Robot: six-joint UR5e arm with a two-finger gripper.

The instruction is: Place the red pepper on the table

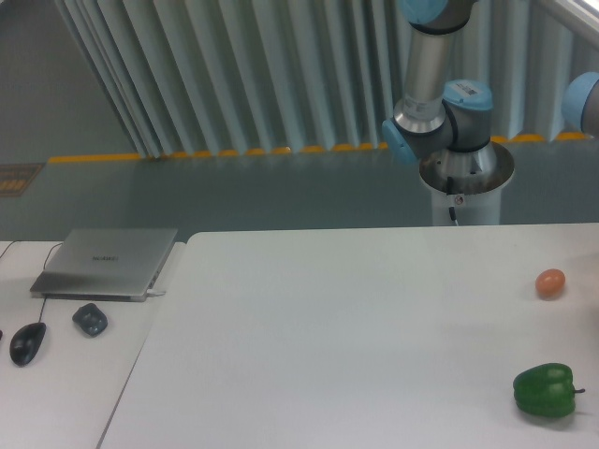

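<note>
1. Red is missing from this view — you will not find the red pepper anywhere on the table (309, 337), nor on the desk beside it. It is either out of frame or hidden; you cannot tell which.
2. On the table's right side you do see a green pepper (544, 390) near the front edge and a small orange-pink egg-shaped object (550, 282) further back, the two well apart. Neither is your target.
3. On the adjoining desk (56, 393) to the left lie a closed laptop (105, 263) and two mice (58, 331).
4. Behind the table you see only the arm's base and lower joints (440, 122); the arm runs up out of the top of the frame.
5. The pincer itself is not in view, so you cannot say whether it is spread, pressed together, or pinching the pepper.
6. Risks, as a judgement: if the pepper is carried above the frame, a release from height could let it bounce or roll — toward the near edge, or into the green pepper. A descent on the right side could also knock the egg-shaped object.
</note>
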